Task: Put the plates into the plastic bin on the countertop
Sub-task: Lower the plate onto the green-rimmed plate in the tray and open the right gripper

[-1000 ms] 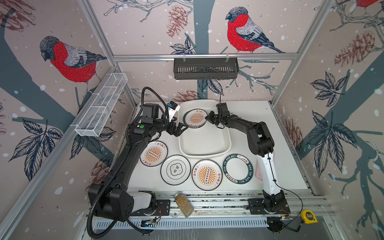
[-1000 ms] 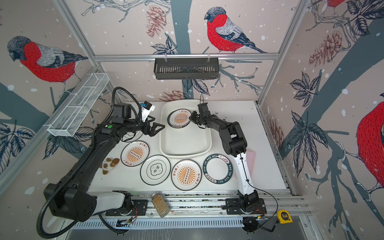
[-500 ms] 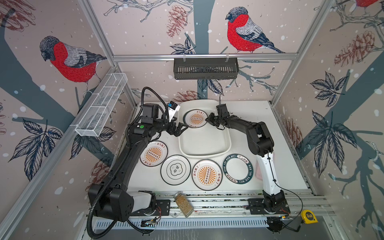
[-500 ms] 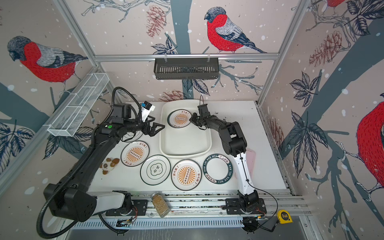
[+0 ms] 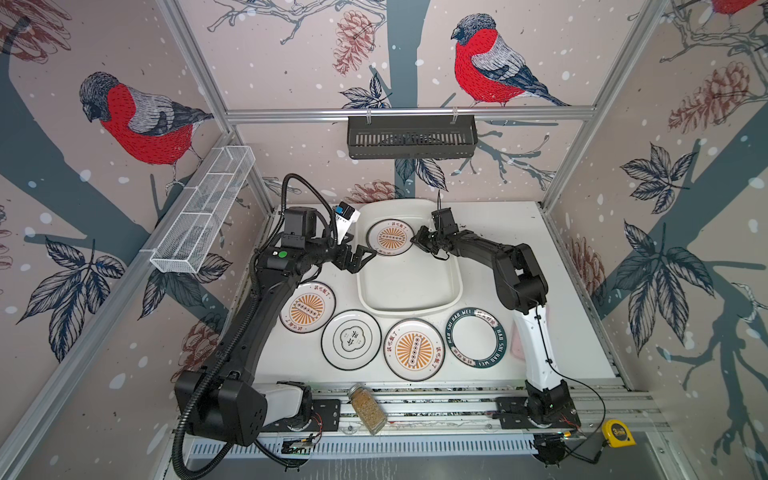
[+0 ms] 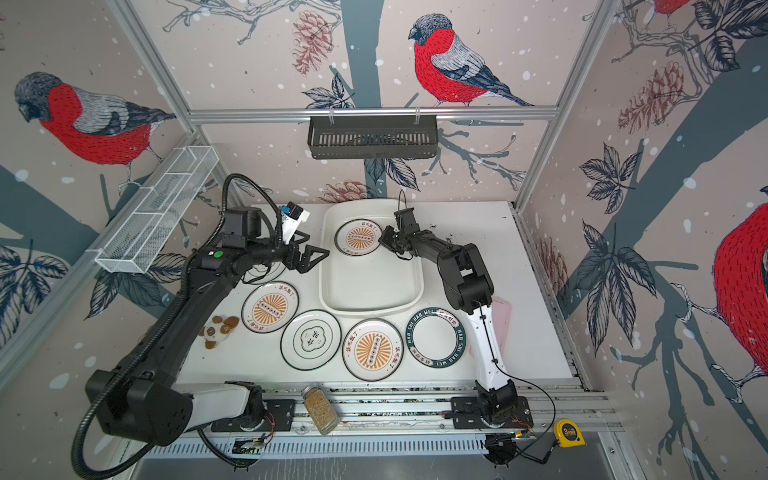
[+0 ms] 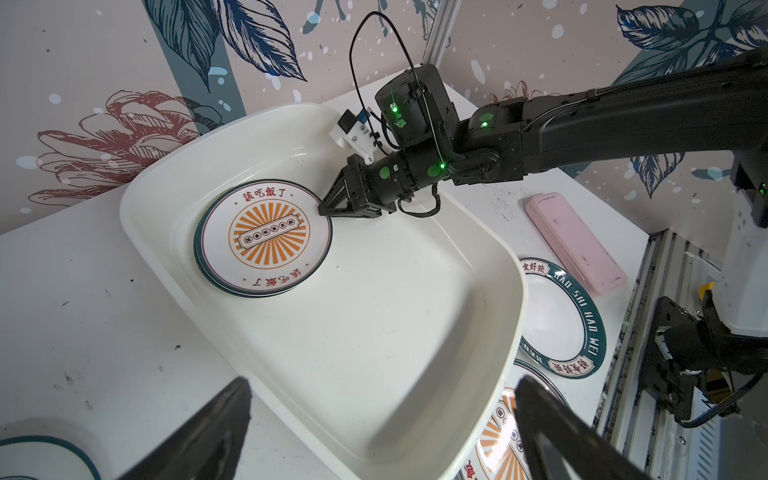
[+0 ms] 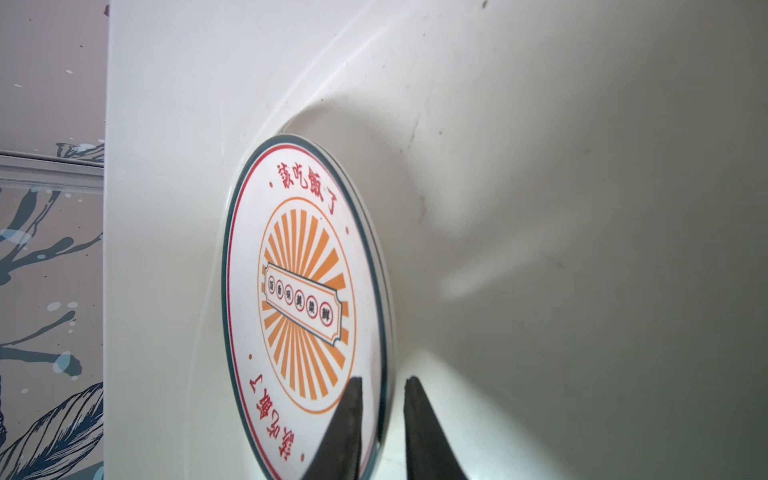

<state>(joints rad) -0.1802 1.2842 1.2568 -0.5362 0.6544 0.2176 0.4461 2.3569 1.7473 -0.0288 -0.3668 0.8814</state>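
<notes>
The cream plastic bin (image 5: 409, 282) sits mid-countertop. A sunburst plate (image 5: 390, 237) lies in its far left corner on top of another plate. My right gripper (image 5: 415, 240) is at that plate's right rim; in the right wrist view its jaws (image 8: 384, 380) straddle the rim (image 8: 380, 332), slightly open, with a gap beside one finger. My left gripper (image 5: 361, 257) hangs wide open and empty over the bin's left rim (image 7: 509, 291). On the countertop in front lie two sunburst plates (image 5: 307, 306) (image 5: 414, 350), a cloud-emblem plate (image 5: 351, 339) and a green-lettered plate (image 5: 476, 337). Another plate (image 6: 266, 272) shows partly under the left arm.
A pink case (image 7: 575, 241) lies right of the bin, beside the right arm. A small toy with brown pieces (image 6: 218, 328) sits at the left. A spice jar (image 5: 368, 409) and a tape measure (image 5: 619, 434) rest on the front rails. A black rack (image 5: 411, 137) and a wire basket (image 5: 203, 208) hang on the walls.
The right jaws have parted a little around the plate's rim. Both arms have stayed about where they were.
</notes>
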